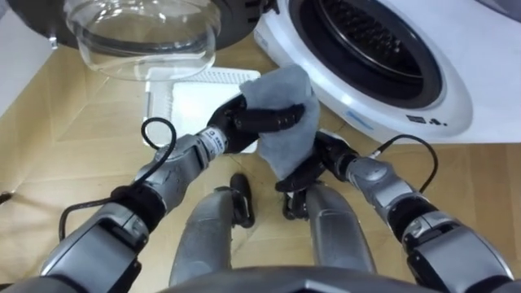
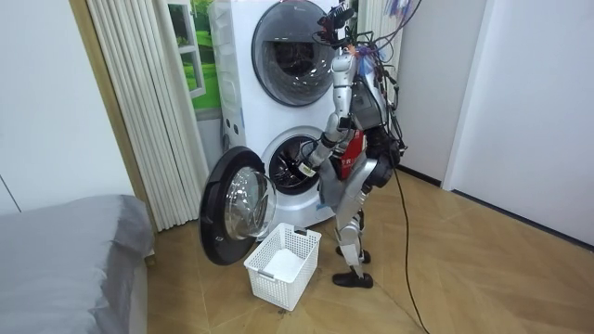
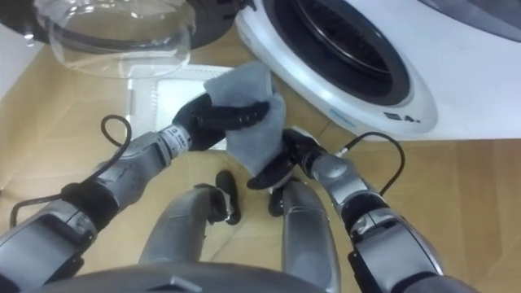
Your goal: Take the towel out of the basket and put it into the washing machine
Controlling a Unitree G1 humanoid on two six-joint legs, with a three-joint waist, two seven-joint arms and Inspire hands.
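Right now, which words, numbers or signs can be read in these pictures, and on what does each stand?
Small dark marks on the washing machine front, beside its opening: too small to read.
Print on the white tag at the left hand wrist: blurred.
Towel held in that hand: no text.

A wooden floor (image 2: 464, 278) meets white walls (image 2: 529, 102), with a pleated curtain (image 2: 139, 102) beside a grey bed (image 2: 65, 250).
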